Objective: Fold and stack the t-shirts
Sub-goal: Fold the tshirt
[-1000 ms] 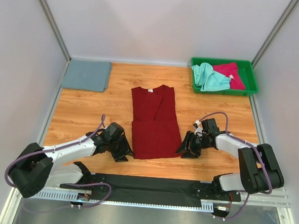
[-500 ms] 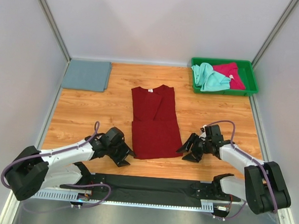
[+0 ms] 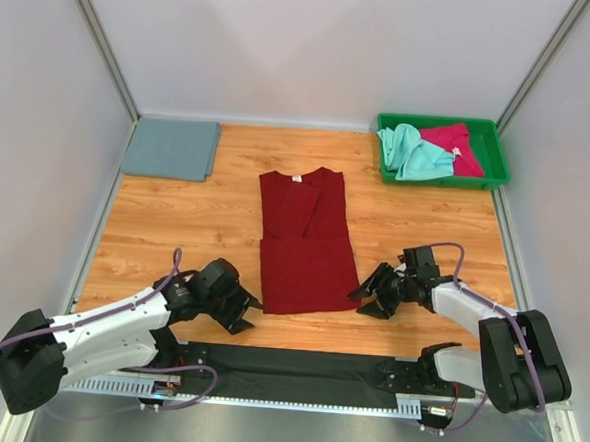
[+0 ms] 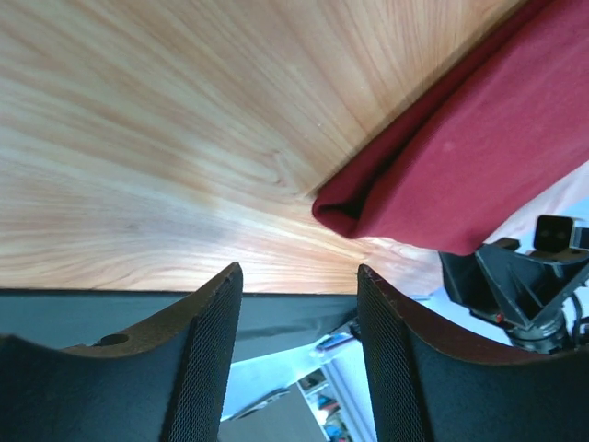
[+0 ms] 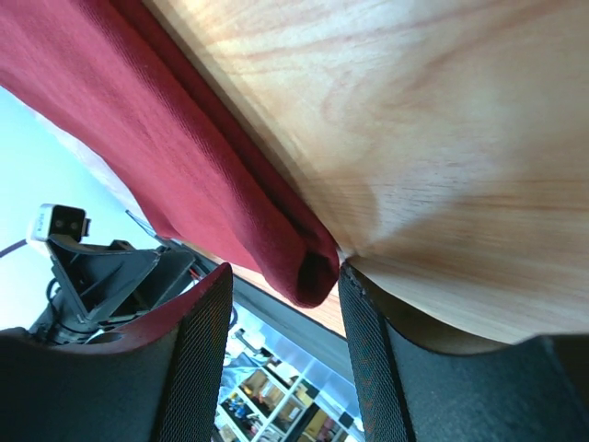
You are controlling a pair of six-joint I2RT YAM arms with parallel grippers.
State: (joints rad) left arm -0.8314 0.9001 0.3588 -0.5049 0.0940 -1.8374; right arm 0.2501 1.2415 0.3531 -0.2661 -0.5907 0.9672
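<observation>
Two layers of thin cloth meet at each near corner of the dark red t-shirt (image 3: 304,244), which lies flat in the middle of the tabletop (image 3: 175,224) with its sides folded in and its collar away from the arms. The left gripper (image 3: 244,315) is low beside the near left corner and the right gripper (image 3: 362,300) beside the near right one; both have their jaws apart and hold nothing. I judge the shirt to be light, soft and limp, so it will sag and may unfold when it is lifted. The best hold is probably on these two doubled corners, with one finger slid under the fold. The grey-blue t-shirt (image 3: 171,148) lies folded at the far left. The mint green t-shirt (image 3: 411,153) and the pinkish-red t-shirt (image 3: 458,146) are crumpled in the green tray (image 3: 493,178).
</observation>
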